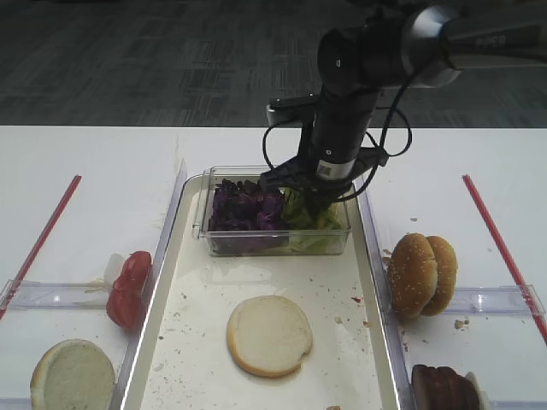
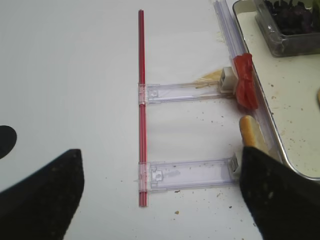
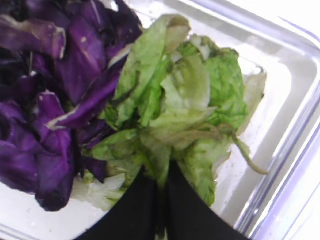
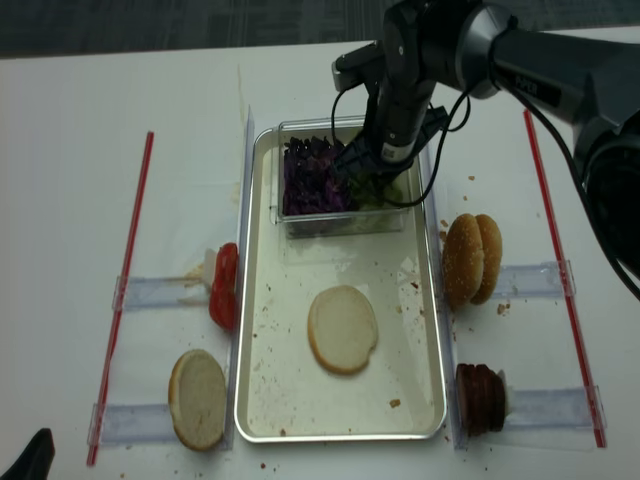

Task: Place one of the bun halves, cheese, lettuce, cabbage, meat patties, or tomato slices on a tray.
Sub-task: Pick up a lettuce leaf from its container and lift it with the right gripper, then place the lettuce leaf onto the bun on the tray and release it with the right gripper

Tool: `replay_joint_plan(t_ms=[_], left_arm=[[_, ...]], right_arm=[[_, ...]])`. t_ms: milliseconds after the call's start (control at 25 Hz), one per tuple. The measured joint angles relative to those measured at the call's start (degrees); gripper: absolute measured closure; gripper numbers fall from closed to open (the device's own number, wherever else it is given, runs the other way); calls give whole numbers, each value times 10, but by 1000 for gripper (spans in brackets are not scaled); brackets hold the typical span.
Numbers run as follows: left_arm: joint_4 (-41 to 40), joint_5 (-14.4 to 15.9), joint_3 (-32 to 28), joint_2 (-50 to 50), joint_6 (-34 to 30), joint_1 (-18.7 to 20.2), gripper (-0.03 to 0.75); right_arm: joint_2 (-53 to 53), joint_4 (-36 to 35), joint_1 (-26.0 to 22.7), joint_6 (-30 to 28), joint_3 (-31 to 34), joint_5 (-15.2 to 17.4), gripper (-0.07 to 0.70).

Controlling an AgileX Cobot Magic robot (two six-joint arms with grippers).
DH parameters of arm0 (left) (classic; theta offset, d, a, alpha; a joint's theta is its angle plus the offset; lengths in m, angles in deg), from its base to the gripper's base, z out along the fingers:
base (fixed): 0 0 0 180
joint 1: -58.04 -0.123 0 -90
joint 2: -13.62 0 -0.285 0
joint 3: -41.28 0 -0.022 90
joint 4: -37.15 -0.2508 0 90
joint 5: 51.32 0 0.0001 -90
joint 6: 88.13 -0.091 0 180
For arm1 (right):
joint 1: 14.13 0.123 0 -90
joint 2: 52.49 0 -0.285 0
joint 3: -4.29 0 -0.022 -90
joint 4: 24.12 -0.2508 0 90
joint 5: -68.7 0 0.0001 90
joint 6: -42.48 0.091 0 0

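A white bench (image 1: 85, 171) carries a long off-white tray (image 1: 175, 282) running from near to far at the centre, its floor speckled with crumbs. At the tray's far end sits a small clear plastic box (image 1: 275, 242) with dark purple cabbage (image 1: 246, 209) filling its left part and bright green lettuce (image 3: 185, 105) in its right part. The right arm reaches down from the upper right into the box, and the right gripper (image 3: 162, 197) has its black jaws pressed together on the near edge of the lettuce clump, pinching the leaves, which lie in the box beside the cabbage. Whether the clump is lifted off the box floor cannot be told. In the middle of the tray lies one of the bun halves (image 1: 269, 335), pale cut face up. Another pale bun half (image 1: 73, 376) lies on the bench just left of the tray at the near left corner. Farther along that left side, the tomato slices (image 1: 128, 289) stand on edge against the tray's outer wall. To the right of the tray two sesame bun domes (image 1: 421, 275) stand on edge, and nearer, at the right, the dark meat patties (image 1: 444, 389) are stacked on edge. Thin red strips (image 1: 43, 235) run along the bench at far left and far right. The left gripper (image 2: 160, 200) hovers over the left part of the bench, its two dark jaws spread wide apart with nothing between them.
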Motion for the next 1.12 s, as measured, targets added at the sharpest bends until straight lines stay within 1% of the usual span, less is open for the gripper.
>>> replay_joint_plan(t_ms=[120, 400, 560, 720, 840, 1120], left_arm=[[0, 0, 0, 0, 0, 0, 99], [0, 0, 0, 0, 0, 0, 99], [0, 0, 0, 0, 0, 0, 99], [0, 0, 0, 0, 0, 0, 99], [0, 0, 0, 0, 0, 0, 99], [0, 0, 0, 0, 0, 0, 99]], right_arm=[[-2, 0, 0, 0, -27, 20, 567], [-32, 0, 0, 1, -90, 86, 567], [-34, 0, 0, 3, -110, 122, 567], [-34, -1, 0, 4, -115, 157, 570], [-34, -2, 0, 6, -115, 169, 570], [-34, -9, 1, 4, -115, 173, 570]])
